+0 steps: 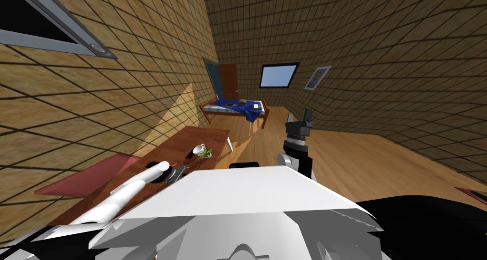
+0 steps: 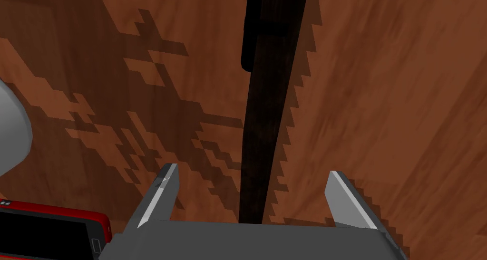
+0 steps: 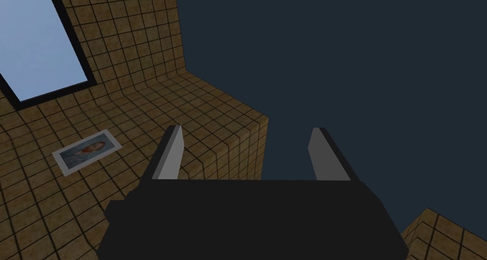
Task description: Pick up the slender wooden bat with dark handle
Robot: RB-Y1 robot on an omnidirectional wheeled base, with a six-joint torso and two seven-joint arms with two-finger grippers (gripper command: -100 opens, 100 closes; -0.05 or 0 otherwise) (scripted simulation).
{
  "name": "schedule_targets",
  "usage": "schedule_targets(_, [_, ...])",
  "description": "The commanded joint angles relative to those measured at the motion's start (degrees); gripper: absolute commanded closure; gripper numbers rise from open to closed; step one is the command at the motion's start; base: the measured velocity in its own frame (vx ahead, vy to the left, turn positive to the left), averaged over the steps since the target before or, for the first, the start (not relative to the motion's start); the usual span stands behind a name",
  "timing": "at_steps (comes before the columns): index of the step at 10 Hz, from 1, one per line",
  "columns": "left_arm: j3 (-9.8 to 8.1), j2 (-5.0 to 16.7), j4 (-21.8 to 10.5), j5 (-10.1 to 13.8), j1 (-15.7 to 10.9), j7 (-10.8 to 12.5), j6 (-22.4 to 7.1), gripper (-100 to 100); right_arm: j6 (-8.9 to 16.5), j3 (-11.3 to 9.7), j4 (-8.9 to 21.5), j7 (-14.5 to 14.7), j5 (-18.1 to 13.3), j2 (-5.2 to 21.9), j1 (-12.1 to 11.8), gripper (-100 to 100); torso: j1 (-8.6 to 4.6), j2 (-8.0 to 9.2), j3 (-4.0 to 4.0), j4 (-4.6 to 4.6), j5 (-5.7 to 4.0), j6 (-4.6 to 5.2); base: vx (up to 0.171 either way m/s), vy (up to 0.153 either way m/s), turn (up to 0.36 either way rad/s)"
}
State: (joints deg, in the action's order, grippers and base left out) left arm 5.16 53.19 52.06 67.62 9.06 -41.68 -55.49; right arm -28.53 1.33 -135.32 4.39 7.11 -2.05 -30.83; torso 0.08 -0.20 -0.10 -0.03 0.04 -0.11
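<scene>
Reddish-brown bench (image 2: 380,105) top carries the bat (image 2: 264,129), lying flat between the spread fingers of the left gripper (image 2: 252,172) with a gap on each side, nothing grasped. It is slender and near black in shadow, with a slightly wider black piece at its far end, perhaps the handle. Its long axis runs straight away from the gripper. A red phone (image 2: 47,224) lies just beside the gripper. Head view: the bench runs along the wall (image 1: 119,105), a cup (image 1: 198,149) and plant (image 1: 206,152) farther along it, with open floor (image 1: 356,152) beyond its free edge. Raised well apart from the bench, the right gripper (image 3: 246,130) is released and empty.
</scene>
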Motion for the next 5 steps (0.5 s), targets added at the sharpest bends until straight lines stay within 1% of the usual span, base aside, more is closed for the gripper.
schedule_targets(1, [-2.79,-1.03,0.51,-0.36,2.57,-1.6,0.31,-100,0.0,0.0,0.0,0.0,0.0,0.0,0.0,0,0.0,0.0,0.0,0.0,0.0,0.0,0.046,-0.005,-0.106])
schedule_targets(5, [-9.9,-4.35,0.02,-1.28,8.47,-6.52,1.26,-100,0.0,0.0,0.0,0.0,0.0,0.0,-0.01,0,-0.06,-0.13,-0.08,-0.03,-0.02,-0.01,0.06,-0.006,-0.109])
